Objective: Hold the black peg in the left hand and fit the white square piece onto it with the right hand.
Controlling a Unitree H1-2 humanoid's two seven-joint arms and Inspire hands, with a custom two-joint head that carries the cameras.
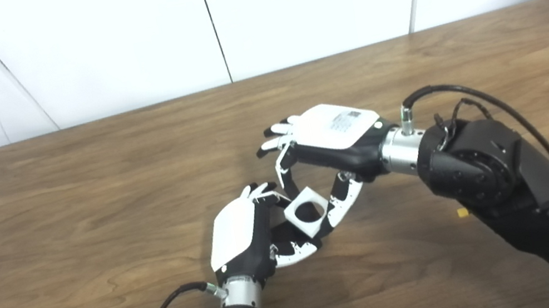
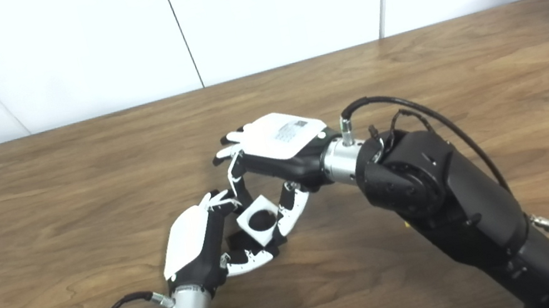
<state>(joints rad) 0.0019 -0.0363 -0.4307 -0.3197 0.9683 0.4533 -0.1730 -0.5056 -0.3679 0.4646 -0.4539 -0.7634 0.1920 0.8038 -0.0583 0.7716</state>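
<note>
One white square piece (image 1: 307, 211), two hands, right hand (image 1: 330, 135) pinching it

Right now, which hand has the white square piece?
The right hand, the one reaching in from the right side: its fingers pinch the white square piece. The left hand sits beside it, curled around something dark, probably the peg.

Table: a brown wood-grain table (image 1: 92, 208) is filling the view.
Wall: white panels (image 1: 304, 2) are standing behind it.
</note>
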